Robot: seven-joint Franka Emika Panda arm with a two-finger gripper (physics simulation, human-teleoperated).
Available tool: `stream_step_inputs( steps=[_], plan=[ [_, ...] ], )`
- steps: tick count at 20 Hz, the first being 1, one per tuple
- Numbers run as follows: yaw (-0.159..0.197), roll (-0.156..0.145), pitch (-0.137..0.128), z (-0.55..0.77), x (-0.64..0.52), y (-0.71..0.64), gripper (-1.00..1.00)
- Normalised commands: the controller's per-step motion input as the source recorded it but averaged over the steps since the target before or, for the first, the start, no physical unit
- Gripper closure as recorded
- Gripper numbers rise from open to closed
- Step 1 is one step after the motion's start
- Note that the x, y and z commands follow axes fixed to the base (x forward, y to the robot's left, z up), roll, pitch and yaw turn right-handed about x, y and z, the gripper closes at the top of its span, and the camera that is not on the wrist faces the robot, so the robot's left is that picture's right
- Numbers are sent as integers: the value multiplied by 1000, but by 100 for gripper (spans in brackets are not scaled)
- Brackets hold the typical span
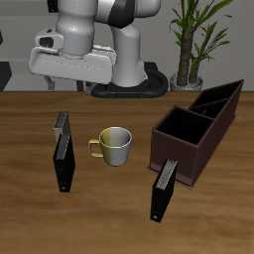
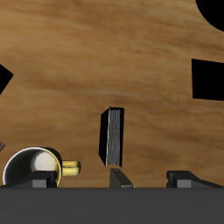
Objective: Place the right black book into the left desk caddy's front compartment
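1. Looking through the wrist camera, found the gripper (image 2: 114,180) hanging above the wooden table (image 1: 119,208), its two fingers (image 2: 188,178) spread wide with nothing between them.
2. Spotted the right black book (image 1: 63,164) standing upright on the table below the gripper, pale page edge showing, clear of the fingers.
3. Noted a smaller grey book (image 1: 61,123) just behind it, farther from the table's front edge; could not tell whether the two touched.
4. Saw a white mug (image 1: 115,145) with a yellow handle near the right black book, between it and the left desk caddy (image 1: 175,155).
5. Placed the left desk caddy as a long dark box running at a slant toward the back, its wells showing nothing inside.
6. Marked the other black book (image 1: 162,190) upright just before the caddy's front end, nearest the table's front edge, well apart from the right black book.
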Motion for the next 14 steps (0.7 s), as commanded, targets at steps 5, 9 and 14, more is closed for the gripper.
stream_step_inputs(
  steps=[5,9,14],
  plan=[
    [-15,-47,-34,-64,132,-182,-100],
    [-32,-11,-5,-175,112,-19,-100],
    [-1,3,-31,-129,46,97,-100]
  ],
)
